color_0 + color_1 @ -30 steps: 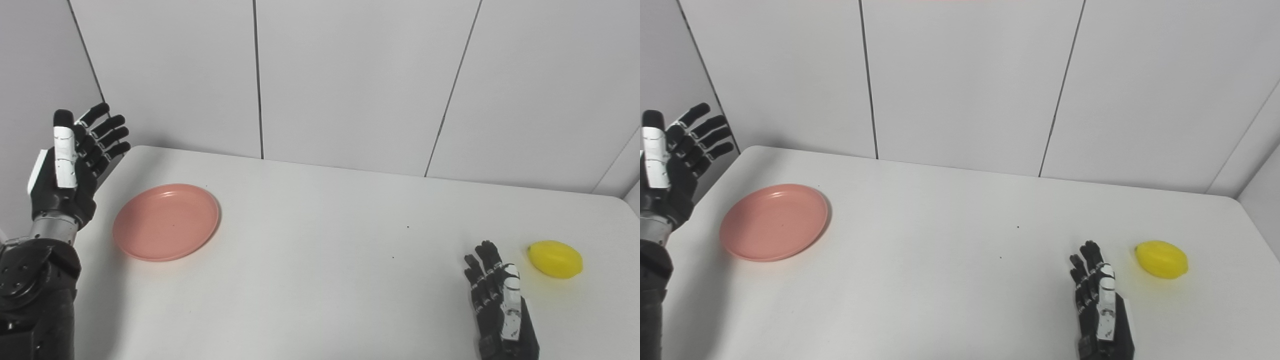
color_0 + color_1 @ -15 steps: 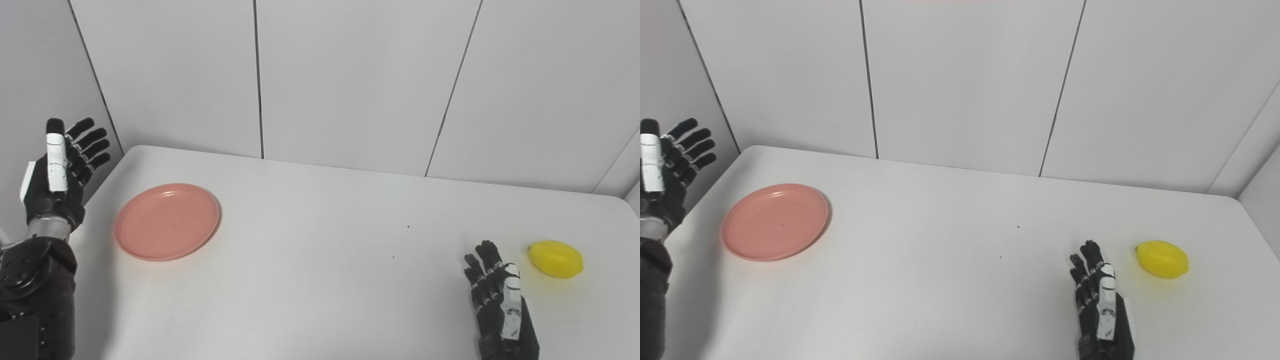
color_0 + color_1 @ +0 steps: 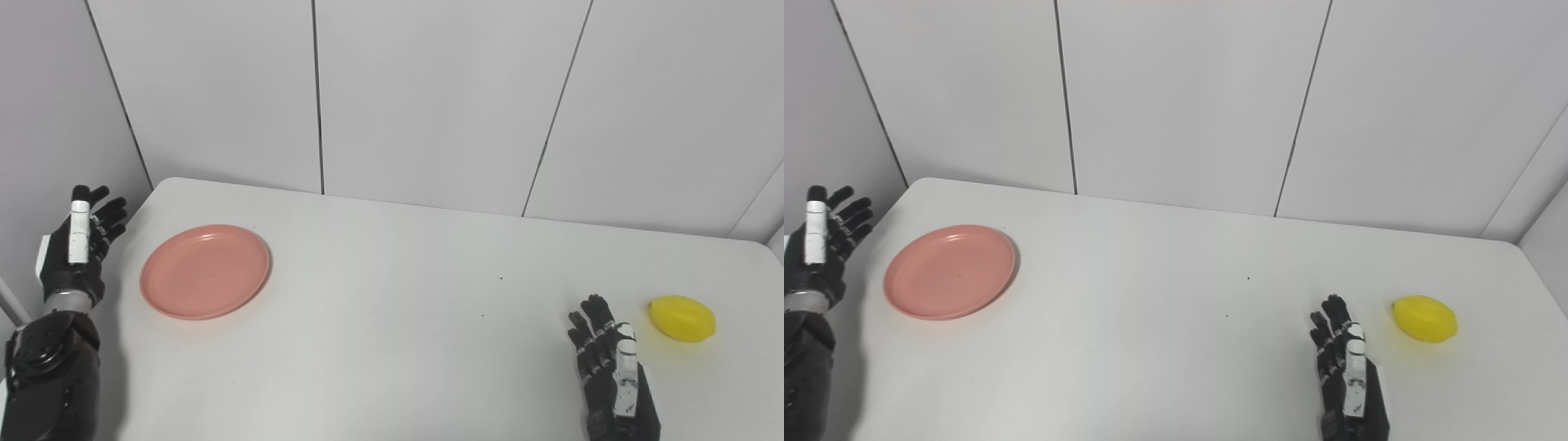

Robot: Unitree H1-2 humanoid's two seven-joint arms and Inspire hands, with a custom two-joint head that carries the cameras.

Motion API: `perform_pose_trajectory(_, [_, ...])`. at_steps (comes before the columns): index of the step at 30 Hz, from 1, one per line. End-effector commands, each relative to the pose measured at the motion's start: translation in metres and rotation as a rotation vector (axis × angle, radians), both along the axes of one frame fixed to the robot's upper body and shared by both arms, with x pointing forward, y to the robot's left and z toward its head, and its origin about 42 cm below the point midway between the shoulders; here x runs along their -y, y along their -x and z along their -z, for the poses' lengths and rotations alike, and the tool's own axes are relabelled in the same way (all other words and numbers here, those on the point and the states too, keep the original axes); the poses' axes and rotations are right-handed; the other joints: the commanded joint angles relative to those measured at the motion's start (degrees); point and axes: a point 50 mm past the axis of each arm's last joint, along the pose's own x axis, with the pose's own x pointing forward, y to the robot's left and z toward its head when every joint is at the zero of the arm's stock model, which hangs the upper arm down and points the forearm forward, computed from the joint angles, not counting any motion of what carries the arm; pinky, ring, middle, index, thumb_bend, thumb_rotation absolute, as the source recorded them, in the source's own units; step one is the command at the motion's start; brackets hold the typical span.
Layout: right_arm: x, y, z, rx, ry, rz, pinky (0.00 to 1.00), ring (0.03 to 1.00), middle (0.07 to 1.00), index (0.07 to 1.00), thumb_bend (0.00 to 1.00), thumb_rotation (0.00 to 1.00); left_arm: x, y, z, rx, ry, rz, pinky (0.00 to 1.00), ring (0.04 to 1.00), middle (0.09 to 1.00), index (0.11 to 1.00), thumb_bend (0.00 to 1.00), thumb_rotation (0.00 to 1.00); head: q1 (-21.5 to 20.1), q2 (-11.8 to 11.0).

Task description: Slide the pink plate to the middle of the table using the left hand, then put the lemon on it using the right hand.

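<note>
1. Left eye view, container: the pink plate (image 3: 204,271) lies flat on the white table (image 3: 392,343), at the far left of the tabletop. It is round with a low raised rim. Nothing lies in it.

2. Left eye view, left hand: the left hand (image 3: 79,248) is raised just off the table's left edge, to the left of the plate and apart from it. Its fingers (image 3: 112,214) are spread and point up and away. It holds nothing.

3. Left eye view, right hand: the right hand (image 3: 612,373) lies low over the near right part of the table. Its fingers are extended, slightly apart, and point toward the far side. It holds nothing.

4. Left eye view, fruit: the lemon (image 3: 682,318) rests on the table at the right, just beside the right hand's fingertips and a little farther away. Bare table shows between hand and lemon. The lemon is well apart from the plate.

5. Right eye view, container: the plate (image 3: 949,271) sits at the same far left position and is bare inside. The middle of the table (image 3: 1164,343) carries only two small dark specks (image 3: 1247,278).

6. Right eye view, hands: the left hand (image 3: 817,245) is at the picture's left border, fingers apart, clear of the plate rim. The right hand (image 3: 1350,376) lies flat and unloaded, with the lemon (image 3: 1424,318) to its right and not touching.
</note>
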Motion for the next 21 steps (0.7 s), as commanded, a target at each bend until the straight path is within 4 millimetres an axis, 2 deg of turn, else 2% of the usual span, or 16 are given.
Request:
perform_pose_trajectory(1, [-0.008,0.016,0.033,-0.099,-0.035,0.007,0.96,0.919,0.935,0.900,0.66,0.94,-0.018,-0.014,-0.028,0.099,-0.069,0.009,0.88,0.818,0.766,0.802,1.00,0.81,0.04,0.16])
perform_pose_trajectory(4, [-0.008,0.017,0.033,-0.097,-0.041,0.003,0.97,0.920,0.936,0.901,0.66,0.94,-0.027,-0.017,-0.015,0.082,-0.064,0.014,0.83,0.785,0.748,0.798,1.00,0.81,0.01,0.24])
perform_pose_trajectory(9, [-0.009,0.017,0.032,-0.093,-0.039,-0.003,0.98,0.921,0.940,0.903,0.66,0.95,-0.030,-0.018,-0.004,0.072,-0.049,0.016,0.76,0.744,0.715,0.769,1.00,0.82,0.01,0.44])
perform_pose_trajectory(15, [-0.009,0.017,0.032,-0.090,-0.030,0.000,0.97,0.915,0.935,0.898,0.66,0.95,-0.026,-0.019,0.003,0.062,-0.049,0.037,0.76,0.776,0.743,0.769,1.00,0.86,-0.05,0.43])
perform_pose_trajectory(19, [-0.009,0.017,0.031,-0.094,-0.033,-0.002,0.98,0.916,0.939,0.901,0.66,0.95,-0.021,-0.021,0.006,0.060,-0.032,0.047,0.78,0.785,0.755,0.777,1.00,0.85,0.02,0.39])
perform_pose_trajectory(21, [-0.009,0.017,0.031,-0.095,-0.036,-0.002,0.97,0.912,0.937,0.899,0.66,0.94,-0.019,-0.021,0.006,0.061,-0.033,0.052,0.75,0.768,0.738,0.773,1.00,0.85,-0.05,0.42])
